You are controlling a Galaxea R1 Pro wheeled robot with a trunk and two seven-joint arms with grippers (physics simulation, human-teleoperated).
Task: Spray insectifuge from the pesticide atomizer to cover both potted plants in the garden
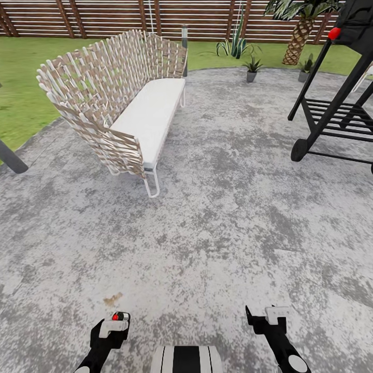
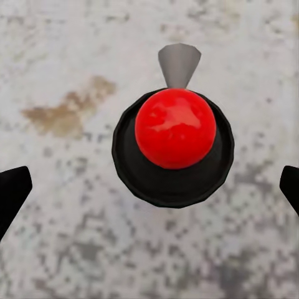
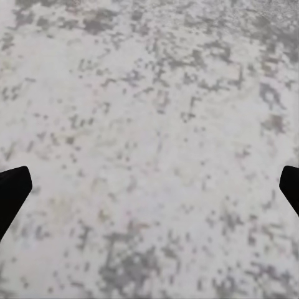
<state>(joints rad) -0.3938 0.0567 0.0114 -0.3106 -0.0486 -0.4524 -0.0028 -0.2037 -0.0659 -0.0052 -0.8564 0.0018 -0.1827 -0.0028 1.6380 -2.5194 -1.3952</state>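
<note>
The pesticide atomizer (image 1: 120, 316) stands upright on the grey speckled patio of the garden (image 1: 217, 217), at the tip of my left gripper (image 1: 115, 323). From above, the left wrist view shows the atomizer (image 2: 175, 128) as a red ball on a round black cap with a grey nozzle. My left gripper (image 2: 149, 187) is open, its black fingertips (image 2: 11, 190) far apart on either side of the bottle, not touching it. Two potted plants (image 1: 252, 67) (image 1: 305, 66) stand at the patio's far edge. My right gripper (image 1: 273, 314) hangs open over bare stone (image 3: 149, 149).
A wicker sofa (image 1: 119, 98) with a white cushion stands ahead on the left. A black wheeled grill cart (image 1: 336, 119) is ahead on the right. A striped agave (image 1: 235, 46), a palm (image 1: 299, 36) and the slat fence (image 1: 103, 18) lie behind. A brown stain (image 1: 112, 299) marks the stone.
</note>
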